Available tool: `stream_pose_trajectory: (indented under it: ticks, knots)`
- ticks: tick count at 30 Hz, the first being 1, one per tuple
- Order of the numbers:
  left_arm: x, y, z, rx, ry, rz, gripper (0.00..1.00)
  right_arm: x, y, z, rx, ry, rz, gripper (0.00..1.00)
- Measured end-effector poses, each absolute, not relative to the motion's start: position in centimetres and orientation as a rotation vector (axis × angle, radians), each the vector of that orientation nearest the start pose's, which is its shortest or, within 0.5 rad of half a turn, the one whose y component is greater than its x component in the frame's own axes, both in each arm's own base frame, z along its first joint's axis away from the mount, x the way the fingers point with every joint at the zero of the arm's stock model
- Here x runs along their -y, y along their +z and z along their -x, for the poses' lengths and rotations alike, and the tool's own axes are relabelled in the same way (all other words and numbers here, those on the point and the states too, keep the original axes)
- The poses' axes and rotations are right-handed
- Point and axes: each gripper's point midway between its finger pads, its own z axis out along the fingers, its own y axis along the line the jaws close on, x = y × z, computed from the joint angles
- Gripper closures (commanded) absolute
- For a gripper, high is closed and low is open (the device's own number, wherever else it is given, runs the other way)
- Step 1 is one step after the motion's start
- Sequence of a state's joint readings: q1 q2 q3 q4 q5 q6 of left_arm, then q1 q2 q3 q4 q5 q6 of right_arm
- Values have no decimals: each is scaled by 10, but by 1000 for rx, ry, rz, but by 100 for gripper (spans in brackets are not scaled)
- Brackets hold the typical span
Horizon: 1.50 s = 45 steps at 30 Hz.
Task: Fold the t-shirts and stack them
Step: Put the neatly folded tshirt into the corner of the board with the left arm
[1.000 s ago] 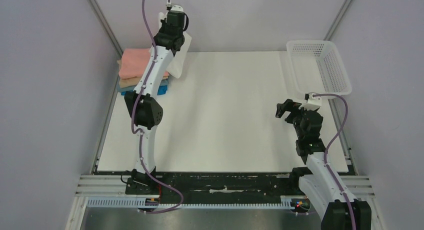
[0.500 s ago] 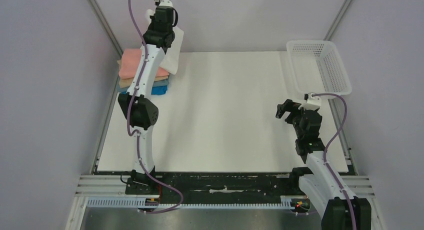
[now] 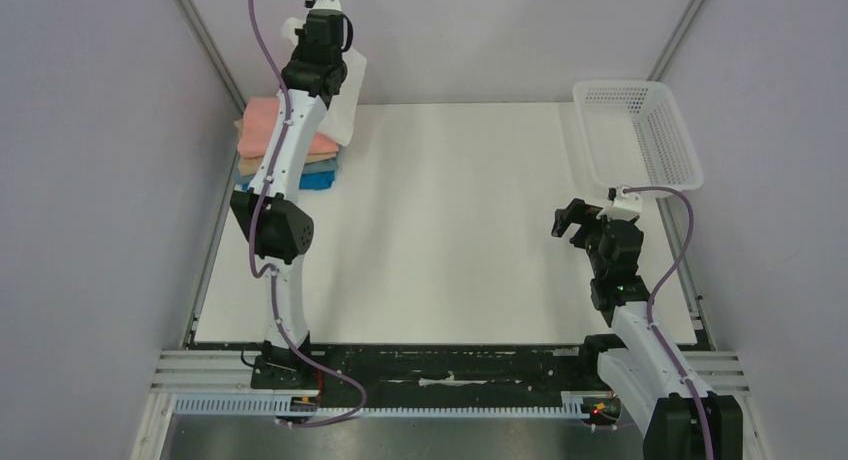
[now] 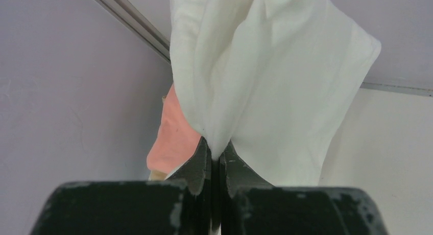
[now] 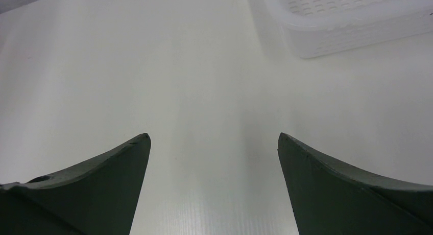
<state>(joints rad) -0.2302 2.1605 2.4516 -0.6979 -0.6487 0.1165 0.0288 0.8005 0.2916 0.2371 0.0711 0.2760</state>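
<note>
The left arm (image 3: 283, 155) crosses the stack of folded t-shirts (image 3: 252, 152) in the overhead view and hides its middle. Only the salmon pink top shirt (image 3: 262, 120) and slivers of tan, grey-blue and a bright blue shirt (image 3: 320, 181) show.

The white t-shirt (image 4: 270, 76) hangs bunched just right of the stack. Its lower end is partly hidden behind the left gripper's arm, so it may or may not touch the stack. That gripper's jaws are pinched closed on a fold of the white t-shirt, and the arm is stretched tall over the stack.

Well right of the stack, the right gripper (image 5: 214, 140) hovers over the table (image 3: 450, 230) near the white mesh basket (image 3: 655, 140). Its jaws are spread wide with nothing between them.
</note>
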Motion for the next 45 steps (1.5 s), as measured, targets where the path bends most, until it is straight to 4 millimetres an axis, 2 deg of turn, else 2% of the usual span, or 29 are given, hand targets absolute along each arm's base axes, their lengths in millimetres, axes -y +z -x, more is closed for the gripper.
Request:
stream_pose_trajectory:
  ticks: [6, 13, 18, 27, 33, 41, 45]
  knots:
    - [8, 321, -570, -1957, 616, 107, 98, -7, 129, -310, -1828, 142, -279, 2]
    - [-35, 281, -576, -1976, 693, 182, 98, -9, 125, -310, -1842, 145, -275, 2]
    - [-59, 262, -580, -1957, 732, 221, 98, -10, 122, -310, -1853, 141, -274, 2]
    - [-73, 240, -566, -1889, 804, 251, 98, -15, 122, -312, -1867, 138, -261, 2]
    - [-97, 234, -568, -1839, 820, 301, 98, -15, 120, -312, -1877, 109, -253, 2]
    - [-125, 248, -578, -1754, 832, 309, 98, -12, 127, -315, -1868, 69, -259, 2]
    - [-138, 234, -585, -1766, 848, 291, 98, -10, 125, -316, -1876, 47, -260, 2]
